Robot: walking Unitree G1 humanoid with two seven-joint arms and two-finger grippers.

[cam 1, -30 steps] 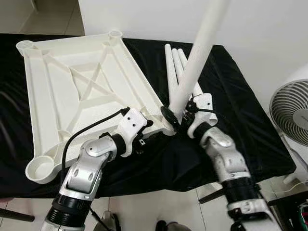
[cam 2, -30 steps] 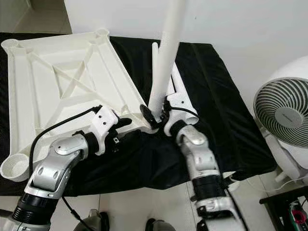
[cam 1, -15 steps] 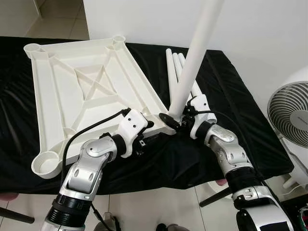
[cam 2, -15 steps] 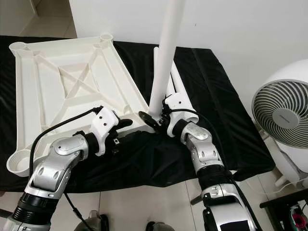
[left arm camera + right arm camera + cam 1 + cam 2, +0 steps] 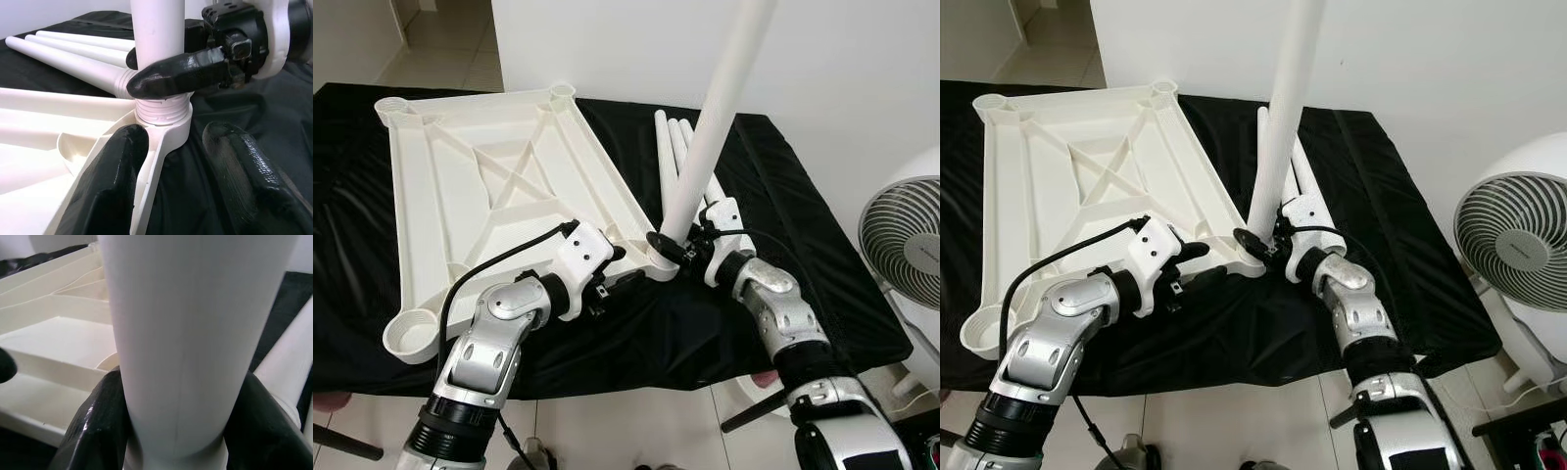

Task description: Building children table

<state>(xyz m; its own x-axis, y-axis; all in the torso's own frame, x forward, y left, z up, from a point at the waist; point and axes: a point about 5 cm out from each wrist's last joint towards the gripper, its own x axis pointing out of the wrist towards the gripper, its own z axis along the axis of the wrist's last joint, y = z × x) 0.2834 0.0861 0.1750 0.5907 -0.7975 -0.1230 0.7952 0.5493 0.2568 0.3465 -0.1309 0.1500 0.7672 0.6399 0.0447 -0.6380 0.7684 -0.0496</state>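
**Leg stands in the corner socket**

We see the white tabletop point(image 5: 499, 186) lying upside down on a table draped in black cloth point(image 5: 783, 225), its ribbed underside facing up and a round socket at each corner. At the corner nearest the robot's right, a long white leg point(image 5: 710, 137) stands upright, leaning slightly, with its threaded base seated in the socket point(image 5: 164, 115).

Our right gripper point(image 5: 677, 250) holds this leg low down, just above the socket, its black fingers point(image 5: 95, 426) pressed against either side of the tube. In the left wrist view one of those fingers crosses the leg right above the threaded collar.

Our left gripper point(image 5: 186, 166) sits at the same corner of the tabletop, fingers spread apart: one finger point(image 5: 112, 171) rests against the tabletop's rim beside the socket, the other point(image 5: 239, 166) lies over the cloth, clear of the plastic. It grips nothing.

Three spare legs point(image 5: 675, 147) lie side by side on the cloth just behind the standing leg, pointing away from the robot. A white fan point(image 5: 1518, 245) stands on the floor beyond the table's right end.
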